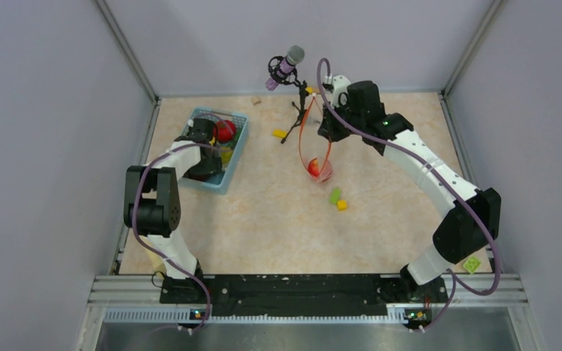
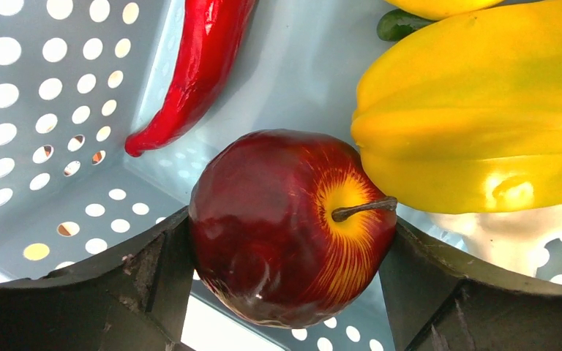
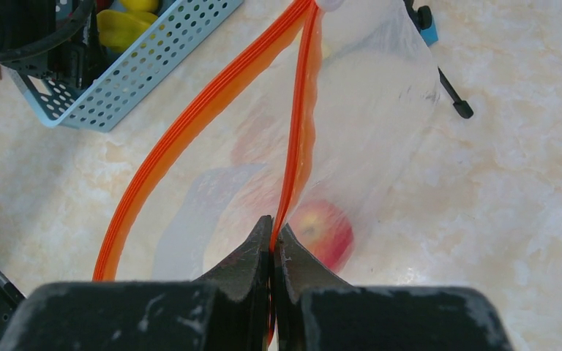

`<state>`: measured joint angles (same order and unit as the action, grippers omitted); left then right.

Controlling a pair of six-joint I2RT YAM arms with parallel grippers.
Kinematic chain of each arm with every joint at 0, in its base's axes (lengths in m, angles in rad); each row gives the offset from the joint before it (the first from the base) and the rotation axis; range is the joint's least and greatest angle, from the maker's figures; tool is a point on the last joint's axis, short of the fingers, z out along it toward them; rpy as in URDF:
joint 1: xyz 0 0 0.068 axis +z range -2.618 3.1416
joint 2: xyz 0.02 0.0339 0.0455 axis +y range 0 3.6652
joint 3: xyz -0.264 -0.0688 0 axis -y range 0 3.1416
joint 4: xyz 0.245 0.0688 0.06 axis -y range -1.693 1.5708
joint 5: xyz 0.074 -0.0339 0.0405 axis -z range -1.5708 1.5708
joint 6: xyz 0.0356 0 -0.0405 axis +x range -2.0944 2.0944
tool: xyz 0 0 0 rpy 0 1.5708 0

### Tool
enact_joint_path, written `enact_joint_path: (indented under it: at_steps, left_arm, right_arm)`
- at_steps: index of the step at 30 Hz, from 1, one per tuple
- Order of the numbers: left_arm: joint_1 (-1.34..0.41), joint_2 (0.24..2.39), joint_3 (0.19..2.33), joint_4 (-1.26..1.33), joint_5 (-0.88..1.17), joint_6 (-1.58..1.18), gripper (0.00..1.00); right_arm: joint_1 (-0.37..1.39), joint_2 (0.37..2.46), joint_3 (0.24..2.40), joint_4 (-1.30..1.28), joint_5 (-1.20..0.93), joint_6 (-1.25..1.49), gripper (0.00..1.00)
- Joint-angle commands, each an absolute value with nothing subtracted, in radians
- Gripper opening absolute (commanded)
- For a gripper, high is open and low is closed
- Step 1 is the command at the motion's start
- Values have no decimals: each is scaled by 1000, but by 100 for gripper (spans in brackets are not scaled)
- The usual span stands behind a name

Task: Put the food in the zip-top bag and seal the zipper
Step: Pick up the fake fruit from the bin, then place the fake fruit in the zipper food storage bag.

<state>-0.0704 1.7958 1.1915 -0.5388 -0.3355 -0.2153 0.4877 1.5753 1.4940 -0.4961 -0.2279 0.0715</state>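
Clamping a dark red apple (image 2: 278, 227) between both fingers of the left gripper (image 2: 289, 256), down inside the blue basket (image 2: 44, 183). Noting a red chili (image 2: 190, 66) beyond the left finger and a yellow fruit (image 2: 476, 124) touching the apple beyond the right finger. Pinching the orange zipper (image 3: 301, 124) in the right gripper (image 3: 272, 230), fingers pressed together on it. Observing the clear bag (image 3: 380, 95) gaping open beyond those fingertips, with a red fruit (image 3: 326, 234) inside, just ahead of the right finger.

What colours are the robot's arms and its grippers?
The left arm and right arm are white tubes with chunky black joints. A purple cable loops along each one. The right arm has a tiny green light. The left gripper and right gripper are black and scuffed.
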Motion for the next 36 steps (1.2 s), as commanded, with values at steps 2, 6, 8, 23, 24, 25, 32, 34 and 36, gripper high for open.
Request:
enact_joint_path:
  at_steps: [2,6,8,23,24,25,32,34,36]
  left_arm:
    - [-64,1752,1223,-555,-288,-242,24]
    - [-64,1713,1213,-552,-282,-253,18]
    - [-64,1672,1203,-534,-268,-259,16]
    - [-70,1218,1023,-372,-37,-282,0]
    - [-72,1163,1008,-350,31,-292,0]
    - [-72,1122,988,-317,128,-297,0]
    - [-218,944,857,99,636,-471,0]
    - [-355,943,883,92,521,-430,0]
    - [-477,976,933,68,455,-388,0]
  right_arm:
    - [483,1522,1497,-446,-201,69,0]
    - [483,1520,1496,-443,-206,71,0]
    - [484,1517,1493,-440,-205,69,0]
    - [483,1513,1485,-427,-221,80,0]
    - [483,1515,1485,-426,-222,83,0]
    - [483,1517,1487,-425,-227,86,0]
    - [483,1513,1485,-426,-265,107,0]
    - [483,1508,1484,-426,-279,117,0]
    - [483,1503,1481,-427,-298,119,0]
